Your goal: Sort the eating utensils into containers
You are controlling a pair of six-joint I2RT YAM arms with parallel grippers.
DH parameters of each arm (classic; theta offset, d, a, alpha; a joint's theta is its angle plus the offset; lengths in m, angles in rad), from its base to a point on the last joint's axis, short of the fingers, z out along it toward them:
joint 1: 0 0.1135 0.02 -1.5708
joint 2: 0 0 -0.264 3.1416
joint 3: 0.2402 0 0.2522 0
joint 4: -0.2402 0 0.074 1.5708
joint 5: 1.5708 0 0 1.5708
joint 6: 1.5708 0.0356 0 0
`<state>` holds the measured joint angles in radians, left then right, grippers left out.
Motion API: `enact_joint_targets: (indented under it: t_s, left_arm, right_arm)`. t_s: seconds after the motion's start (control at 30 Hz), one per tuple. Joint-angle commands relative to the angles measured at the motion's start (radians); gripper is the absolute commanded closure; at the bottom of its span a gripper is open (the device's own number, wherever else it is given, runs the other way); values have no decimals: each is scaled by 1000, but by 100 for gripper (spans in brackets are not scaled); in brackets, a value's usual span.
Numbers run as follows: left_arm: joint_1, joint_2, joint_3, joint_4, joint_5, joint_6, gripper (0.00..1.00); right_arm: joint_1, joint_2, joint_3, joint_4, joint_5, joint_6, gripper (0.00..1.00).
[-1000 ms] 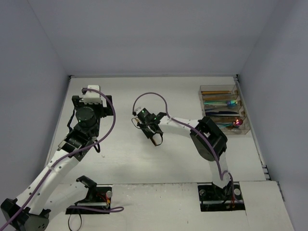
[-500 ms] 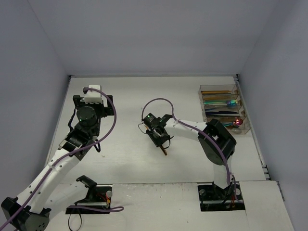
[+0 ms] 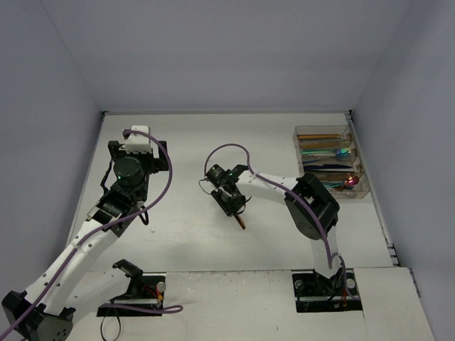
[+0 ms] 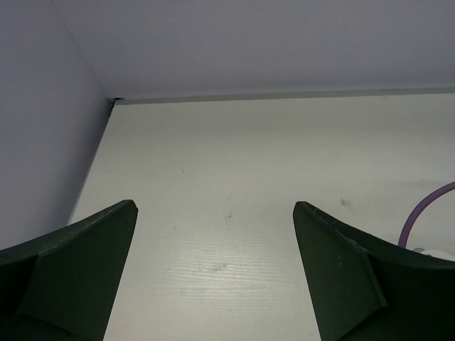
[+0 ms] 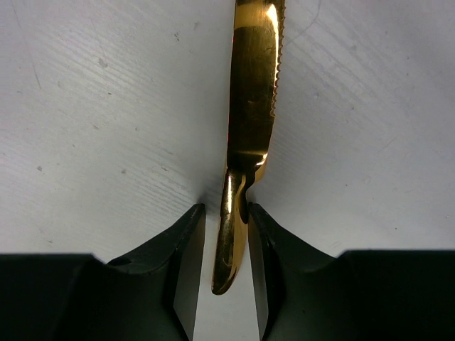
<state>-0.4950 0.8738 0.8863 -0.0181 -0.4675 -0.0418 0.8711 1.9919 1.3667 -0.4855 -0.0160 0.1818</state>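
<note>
White grained table point(image 5: 85, 106) — right jaws straddle a serrated gold knife point(image 5: 252, 106); left jaws apart.

Bright, even light — soft shadows, sharp

A white bench point(image 3: 185, 142) with a faint wood grain forms the floor of a boxed-in enclosure. Plain, matte, pale lavender-grey walls close it on three sides: a back wall point(image 3: 227, 50), a left wall point(image 3: 43, 128) and a right wall point(image 3: 412, 121). A thin dark seam point(image 3: 227, 112) runs where the bench meets the back wall. The light is soft and even, the shadows faint. A few small scuffs point(image 4: 227, 217) speck the bench surface
</note>
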Motion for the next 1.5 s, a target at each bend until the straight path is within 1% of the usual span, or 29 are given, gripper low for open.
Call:
enact_joint_targets:
  t_s: [0.0, 0.2, 0.43, 0.53, 0.63, 0.67, 0.7, 0.77, 0.83, 0.97, 1.03, 1.13, 1.23, 1.47]
  left_arm:
    - [7, -8, 46, 52, 6, -16, 10]
    - [7, -10, 46, 52, 8, -16, 10]
    - [7, -12, 48, 52, 8, -16, 10]
    - [7, -12, 46, 52, 9, -18, 10]
    - [7, -12, 47, 53, 9, -17, 10]
    - [7, -12, 48, 53, 9, -17, 10]
    - [7, -12, 48, 52, 9, -18, 10]
    - [7, -12, 48, 52, 10, -18, 10]
    - [7, -12, 48, 52, 9, -16, 10]
    - [7, -13, 46, 50, 7, -16, 10]
    - [7, -13, 48, 50, 4, -15, 10]
    - [7, -15, 48, 53, 1, -13, 10]
    - [7, -19, 46, 52, 3, -13, 10]
    - [7, -27, 47, 52, 1, -12, 10]
  right_arm:
    - [6, 71, 18, -1, 3, -6, 72]
    - [5, 88, 38, -1, 66, 4, 71]
    - [6, 100, 57, -1, 67, -5, 71]
    - [8, 110, 57, -1, 61, -3, 72]
    - [10, 127, 58, -2, 64, -3, 78]
    - [11, 132, 58, -2, 67, -2, 82]
    - [9, 136, 57, -2, 70, -2, 89]
    - [11, 137, 57, -1, 88, -1, 97]
    - [9, 130, 63, -2, 105, 4, 100]
    - [-1, 96, 97, -1, 141, 25, 100]
    - [-18, 53, 112, -1, 182, 51, 100]
    - [-64, -34, 146, 1, 220, 100, 100]
    - [-137, -139, 170, 14, 234, 149, 100]
    - [-425, -302, 159, 79, 221, 295, 100]
